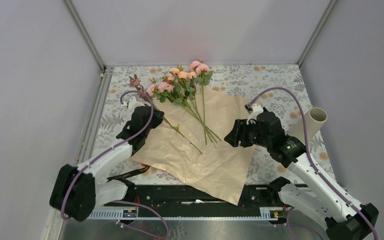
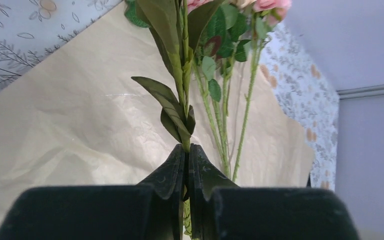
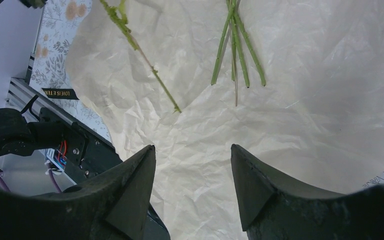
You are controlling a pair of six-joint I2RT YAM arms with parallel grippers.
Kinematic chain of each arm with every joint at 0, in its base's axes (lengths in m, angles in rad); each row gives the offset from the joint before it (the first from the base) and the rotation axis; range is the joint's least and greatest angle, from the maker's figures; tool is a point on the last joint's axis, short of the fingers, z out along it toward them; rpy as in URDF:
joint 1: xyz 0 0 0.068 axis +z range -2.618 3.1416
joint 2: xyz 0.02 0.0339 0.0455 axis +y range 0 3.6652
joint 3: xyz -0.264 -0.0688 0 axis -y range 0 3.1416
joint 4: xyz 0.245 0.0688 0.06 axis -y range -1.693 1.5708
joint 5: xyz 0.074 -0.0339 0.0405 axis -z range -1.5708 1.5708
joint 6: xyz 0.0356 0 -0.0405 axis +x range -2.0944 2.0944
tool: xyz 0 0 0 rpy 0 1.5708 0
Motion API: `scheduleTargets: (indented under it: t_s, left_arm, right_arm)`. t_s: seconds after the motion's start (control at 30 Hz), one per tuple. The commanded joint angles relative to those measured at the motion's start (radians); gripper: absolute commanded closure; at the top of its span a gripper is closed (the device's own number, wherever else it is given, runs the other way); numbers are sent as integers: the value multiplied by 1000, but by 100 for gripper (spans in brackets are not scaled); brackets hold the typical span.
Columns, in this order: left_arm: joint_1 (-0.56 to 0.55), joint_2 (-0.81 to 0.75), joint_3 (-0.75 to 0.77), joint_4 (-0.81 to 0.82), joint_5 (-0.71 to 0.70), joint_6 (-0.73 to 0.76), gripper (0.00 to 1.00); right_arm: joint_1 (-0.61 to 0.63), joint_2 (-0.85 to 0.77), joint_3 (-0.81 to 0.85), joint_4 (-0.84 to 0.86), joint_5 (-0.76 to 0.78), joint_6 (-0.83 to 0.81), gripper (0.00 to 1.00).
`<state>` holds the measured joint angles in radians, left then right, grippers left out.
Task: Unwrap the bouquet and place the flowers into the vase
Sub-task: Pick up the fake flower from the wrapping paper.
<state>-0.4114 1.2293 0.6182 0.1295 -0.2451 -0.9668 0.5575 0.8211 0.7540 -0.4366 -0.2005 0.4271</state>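
The bouquet lies unwrapped: its crinkled tan paper (image 1: 205,150) is spread flat, and the pink and peach flowers (image 1: 180,82) lie across its far edge with their stems (image 3: 235,45) pointing toward me. One mauve rose (image 1: 136,82) is held up on the left. My left gripper (image 1: 150,112) is shut on its leafy stem (image 2: 182,75), pinched between the fingertips (image 2: 200,167). My right gripper (image 3: 192,150) hovers open over bare paper (image 3: 280,110), holding nothing. The beige vase (image 1: 312,122) is at the right, beside the right arm.
A black ribbon (image 1: 127,175) with printed lettering lies at the paper's near left corner, by the black base rail (image 1: 180,195). The floral tablecloth (image 1: 275,80) shows around the paper. Grey walls close in the left, far and right sides.
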Motion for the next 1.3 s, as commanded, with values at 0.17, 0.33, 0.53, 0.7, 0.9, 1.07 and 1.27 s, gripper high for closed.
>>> scheduleTargets:
  t_s: [0.17,0.33,0.53,0.7,0.9,1.07,1.27]
  left_arm:
    - [-163,-395,-29,84,188,291,100]
    - [-261,-448,-57,184,404,267,100]
    - [-459,-406,-19,250,450,324,100]
    - [-560,-339,38,234,401,387,100]
    - [-607,-292,48,258,308,373,100]
    - [-615,-270,55,250,261,351,100]
    - [-621,-266,64,228,249,355,100]
  right_arm:
    - [7,-40,20,108,-115,43,30]
    - [7,-29,-7,338,-267,164,24]
    - [32,0,-1,574,-316,285,22]
    - [100,9,55,554,-212,261,26]
    - [210,37,122,379,-30,188,32]
    - [283,58,145,328,92,162,40]
    - [342,102,176,304,180,151,45]
